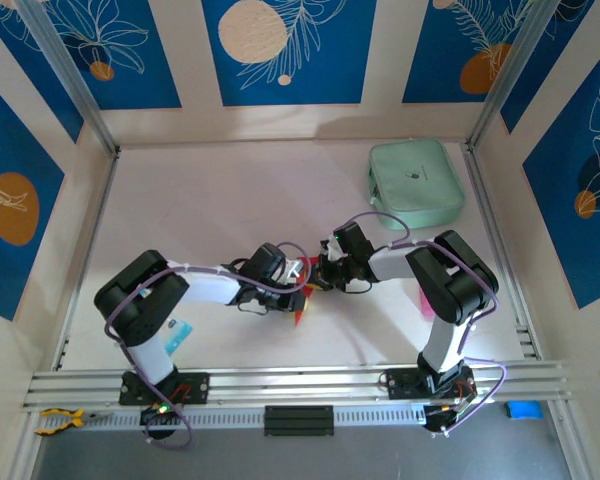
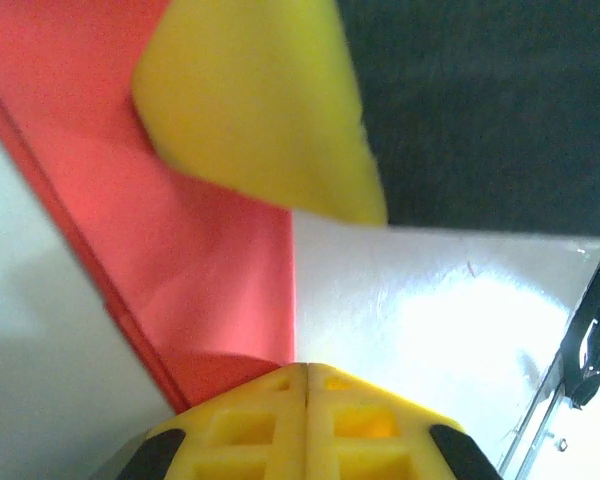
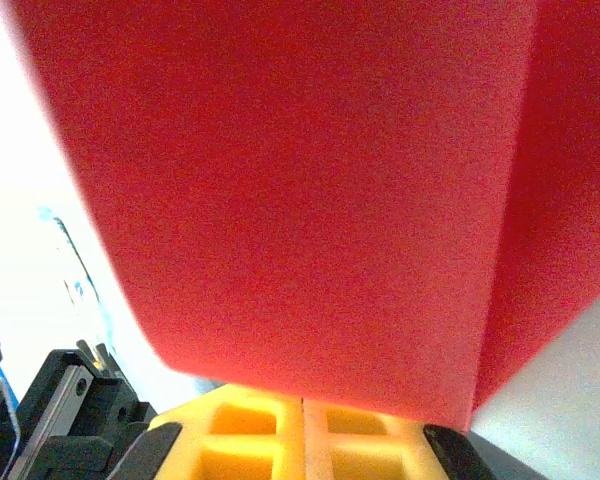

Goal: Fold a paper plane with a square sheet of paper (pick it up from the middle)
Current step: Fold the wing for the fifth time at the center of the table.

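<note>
- The red paper (image 3: 300, 200), showing a crease, sits between both grippers, well apart from the green pouch (image 1: 416, 183), to its left and nearer the arm bases.
- The left gripper (image 2: 307, 385) is clenched on the paper's edge, and the right gripper (image 3: 302, 410) grasps it too.
- The step in hand looks like a fold midway.
- The next move likely calls for pressing the crease flat without tearing.

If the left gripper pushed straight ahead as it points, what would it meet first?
Probably a yellow finger of the right gripper, close ahead above the red paper; depth is unclear.
</note>
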You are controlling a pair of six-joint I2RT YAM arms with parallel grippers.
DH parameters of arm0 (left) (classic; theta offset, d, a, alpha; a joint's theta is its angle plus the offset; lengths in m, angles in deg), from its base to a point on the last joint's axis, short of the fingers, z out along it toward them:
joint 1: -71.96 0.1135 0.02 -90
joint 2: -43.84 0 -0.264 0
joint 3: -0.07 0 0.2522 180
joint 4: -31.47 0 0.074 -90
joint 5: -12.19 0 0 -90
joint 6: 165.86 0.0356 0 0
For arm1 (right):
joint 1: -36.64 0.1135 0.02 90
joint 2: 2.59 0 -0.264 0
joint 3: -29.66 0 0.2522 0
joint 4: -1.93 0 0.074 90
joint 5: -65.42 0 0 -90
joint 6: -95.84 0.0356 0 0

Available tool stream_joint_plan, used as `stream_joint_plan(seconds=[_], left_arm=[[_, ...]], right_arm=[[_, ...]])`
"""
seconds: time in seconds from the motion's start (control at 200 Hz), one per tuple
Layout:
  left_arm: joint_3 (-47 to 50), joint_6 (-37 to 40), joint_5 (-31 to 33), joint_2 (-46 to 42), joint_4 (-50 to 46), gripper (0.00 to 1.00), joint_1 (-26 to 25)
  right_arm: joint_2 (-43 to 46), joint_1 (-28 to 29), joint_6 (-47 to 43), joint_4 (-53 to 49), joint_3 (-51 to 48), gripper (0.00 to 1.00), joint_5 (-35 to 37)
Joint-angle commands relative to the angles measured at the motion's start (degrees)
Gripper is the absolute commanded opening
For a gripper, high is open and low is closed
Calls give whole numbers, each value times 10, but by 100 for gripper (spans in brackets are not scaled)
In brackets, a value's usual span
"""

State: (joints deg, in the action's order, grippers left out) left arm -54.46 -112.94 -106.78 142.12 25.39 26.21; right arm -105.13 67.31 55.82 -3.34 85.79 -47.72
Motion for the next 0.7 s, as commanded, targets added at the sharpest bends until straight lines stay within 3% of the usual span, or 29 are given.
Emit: stream_joint_plan(seconds=[0.0, 0.23, 0.46, 0.695], left_arm=[[29, 15, -36, -11, -96, 1, -4], [21, 43, -18, -42, -175, 3, -21], [30, 38, -1, -75, -186, 3, -51], [17, 35, 47, -160, -176, 1, -40]], right_arm=[[-19, -10, 5, -79, -26, 6, 60], [-15, -10, 6, -82, -27, 7, 62], [-13, -8, 6, -84, -27, 6, 63], [-12, -8, 11, -81, -27, 6, 61]])
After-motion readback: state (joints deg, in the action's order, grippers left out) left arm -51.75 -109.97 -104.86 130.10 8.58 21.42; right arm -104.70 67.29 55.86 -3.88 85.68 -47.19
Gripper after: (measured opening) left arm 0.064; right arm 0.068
